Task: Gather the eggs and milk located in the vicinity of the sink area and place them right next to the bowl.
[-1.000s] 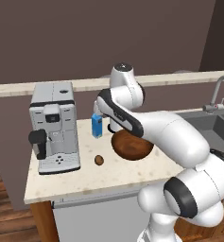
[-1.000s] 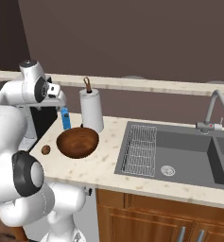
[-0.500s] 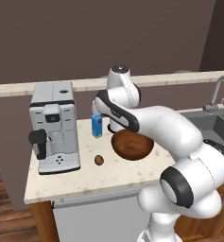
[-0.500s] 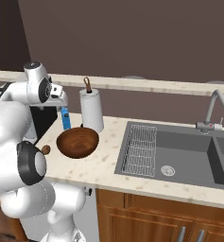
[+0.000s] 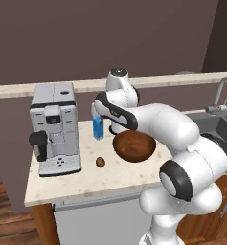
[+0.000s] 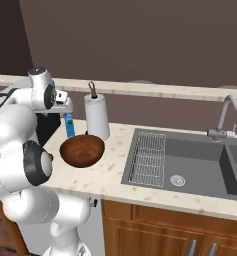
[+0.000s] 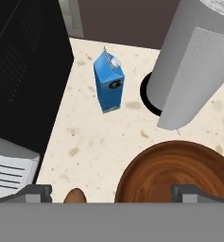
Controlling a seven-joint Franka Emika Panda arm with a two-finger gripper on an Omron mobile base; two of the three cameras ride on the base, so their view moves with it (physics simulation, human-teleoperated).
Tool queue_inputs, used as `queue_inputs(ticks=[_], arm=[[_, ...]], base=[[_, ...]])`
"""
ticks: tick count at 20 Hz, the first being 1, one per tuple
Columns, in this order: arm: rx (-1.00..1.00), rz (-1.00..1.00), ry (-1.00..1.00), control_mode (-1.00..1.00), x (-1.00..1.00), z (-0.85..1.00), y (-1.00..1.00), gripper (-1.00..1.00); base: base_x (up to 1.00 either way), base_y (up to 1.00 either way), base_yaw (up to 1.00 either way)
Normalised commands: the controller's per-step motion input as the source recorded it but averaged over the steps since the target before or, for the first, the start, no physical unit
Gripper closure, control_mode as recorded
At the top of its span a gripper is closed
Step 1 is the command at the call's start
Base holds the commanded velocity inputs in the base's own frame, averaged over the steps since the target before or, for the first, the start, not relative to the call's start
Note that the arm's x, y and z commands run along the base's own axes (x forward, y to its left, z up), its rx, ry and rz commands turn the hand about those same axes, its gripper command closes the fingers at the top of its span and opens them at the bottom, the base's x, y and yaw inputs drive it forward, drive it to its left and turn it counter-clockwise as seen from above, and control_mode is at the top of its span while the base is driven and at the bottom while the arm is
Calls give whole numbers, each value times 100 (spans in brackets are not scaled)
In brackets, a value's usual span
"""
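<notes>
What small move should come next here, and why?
Probably keep moving the tool forward and down toward the milk. It stands open, holding nothing. The milk stands upright near the bowl, with a brown egg on the counter beside it. I can make out just one egg.

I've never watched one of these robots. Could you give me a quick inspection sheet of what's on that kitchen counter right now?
Surface: speckled beige counter, sink sunken at its right end.
Job's things: milk upright beside the wooden bowl; one brown egg lying apart from the bowl.
Clutter: coffee machine, paper-towel roll, faucet.
Grippers: gripper open, holding nothing, fingers above the bowl's edge.
Cables: nothing seen.
Surroundings: dark wall, wooden cabinets below.
</notes>
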Motion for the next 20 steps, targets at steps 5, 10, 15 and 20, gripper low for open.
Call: queue_inputs(ticks=[5, 10, 15, 20], arm=[[0, 0, 0, -100, 11, -5, 2, -100], [0, 0, 0, -100, 14, -11, 6, -100], [0, 0, 0, -100, 14, -15, 8, -100], [0, 0, 0, -100, 12, -11, 2, -100]], base=[[0, 0, 0], [0, 0, 0], [0, 0, 0], [0, 0, 0]])
